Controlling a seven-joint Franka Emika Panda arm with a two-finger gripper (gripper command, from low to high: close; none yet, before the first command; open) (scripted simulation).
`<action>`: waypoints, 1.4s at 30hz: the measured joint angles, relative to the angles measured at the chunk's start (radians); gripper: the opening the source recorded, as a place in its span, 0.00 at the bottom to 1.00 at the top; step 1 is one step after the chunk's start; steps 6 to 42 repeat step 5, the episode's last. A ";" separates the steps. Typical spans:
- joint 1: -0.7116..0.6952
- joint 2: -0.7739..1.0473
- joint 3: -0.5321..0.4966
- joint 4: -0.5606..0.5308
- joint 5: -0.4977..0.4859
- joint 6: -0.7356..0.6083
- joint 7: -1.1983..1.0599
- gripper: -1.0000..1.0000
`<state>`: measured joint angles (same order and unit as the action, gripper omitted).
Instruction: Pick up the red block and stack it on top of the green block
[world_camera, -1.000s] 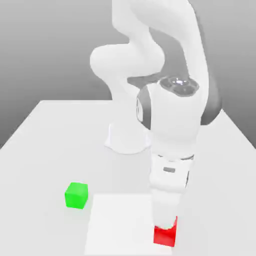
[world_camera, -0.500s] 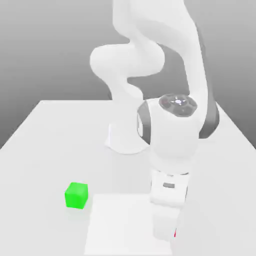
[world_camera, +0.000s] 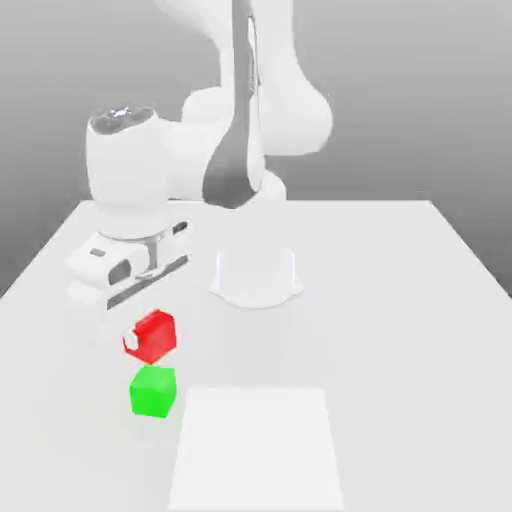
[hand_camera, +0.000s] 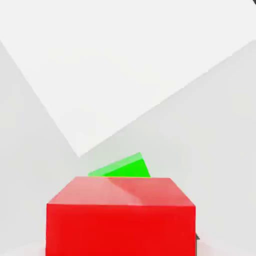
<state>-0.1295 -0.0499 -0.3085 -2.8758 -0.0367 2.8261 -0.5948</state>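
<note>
The red block (world_camera: 156, 333) hangs in the air at the exterior view's left, tilted, with my gripper (world_camera: 148, 340) shut on it. The green block (world_camera: 153, 391) rests on the table directly under it, with a small gap between the two. In the hand view the red block (hand_camera: 120, 217) is very close, and a corner of the green block (hand_camera: 123, 168) peeks out beyond its top edge.
A flat white square patch (world_camera: 255, 450) lies on the table just to the exterior view's right of the green block, and it shows again as the white patch (hand_camera: 125, 65) in the hand view. The arm's round base (world_camera: 256, 276) stands at mid-table.
My gripper closed on the red block at the white patch's right front corner, lifted it, and carried it across to the exterior view's left, above the green block. The green block has not moved.
</note>
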 joint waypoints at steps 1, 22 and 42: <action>0.005 0.036 0.002 0.001 0.034 0.034 -0.024 0.00; 0.002 0.095 0.023 0.003 0.100 0.087 -0.070 1.00; 0.002 0.095 0.023 0.003 0.100 0.087 -0.070 1.00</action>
